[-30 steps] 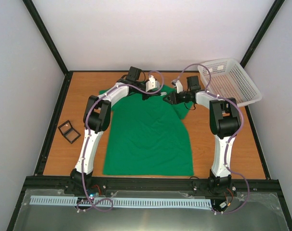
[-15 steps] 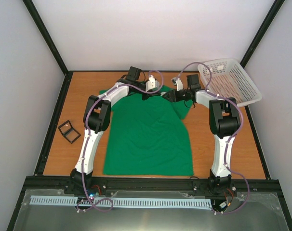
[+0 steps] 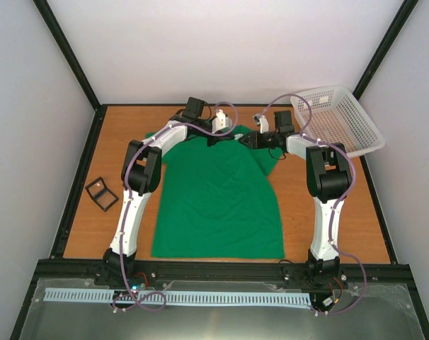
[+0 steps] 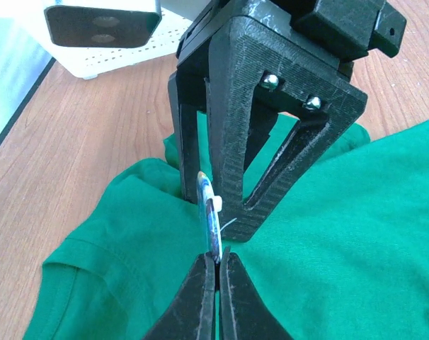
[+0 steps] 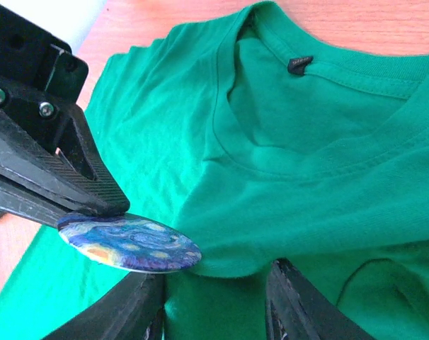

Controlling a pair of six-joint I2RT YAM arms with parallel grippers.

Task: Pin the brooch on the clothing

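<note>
The green T-shirt (image 3: 221,198) lies flat on the table, collar at the far end. My left gripper (image 4: 218,263) is shut on the lower edge of the brooch (image 4: 210,216), which stands edge-on just above the cloth. In the right wrist view the brooch (image 5: 129,244) shows a blue painted face, near the collar and its dark label (image 5: 299,64). My right gripper (image 5: 214,283) is open, with a raised fold of shirt (image 5: 306,184) between its fingers. Its fingers (image 4: 232,177) stand right behind the brooch. The two grippers meet at the collar (image 3: 236,139).
A white mesh basket (image 3: 338,117) stands at the back right corner. A small black square-framed case (image 3: 101,193) lies on the wood left of the shirt. Black frame rails run along the table's edges.
My right gripper has moved a little toward the back and left, closer to the left gripper at the collar. The left arm has barely moved.
</note>
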